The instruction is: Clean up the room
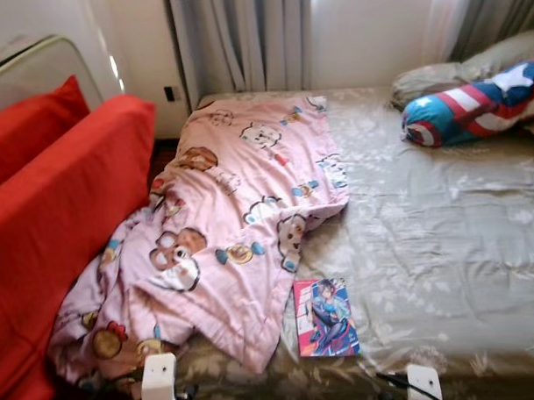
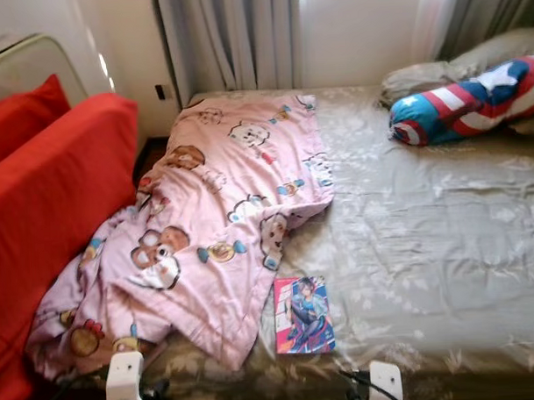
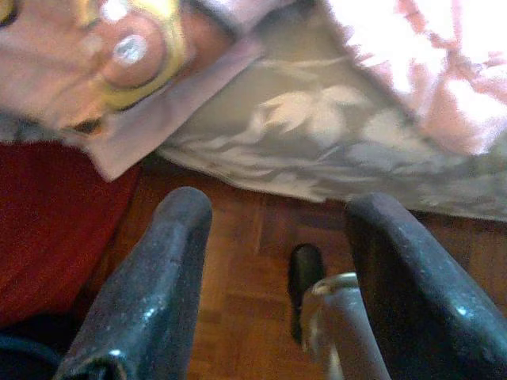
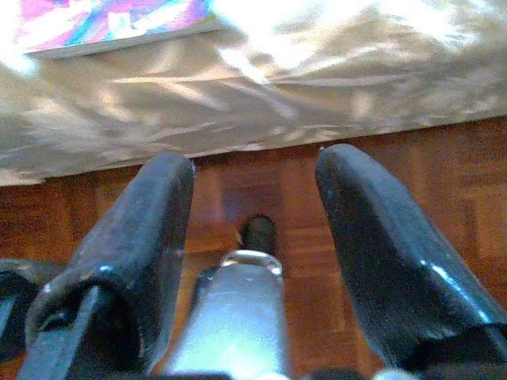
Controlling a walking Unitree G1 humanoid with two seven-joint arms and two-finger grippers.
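Note:
A pink cartoon-print blanket lies crumpled over the left half of the bed, spilling off its near left corner. A colourful book lies flat on the sheet near the bed's front edge, beside the blanket's hem. My left gripper hangs open over the wooden floor, just below the blanket's hanging edge. My right gripper is open too, low over the floor below the bed's edge, with the book just above it. Both wrists show at the bottom of the head view.
A red sofa with a red cushion stands close on the left of the bed. A shield-patterned bolster and grey pillows lie at the bed's far right. Curtains hang behind. Wooden parquet floor lies under the grippers.

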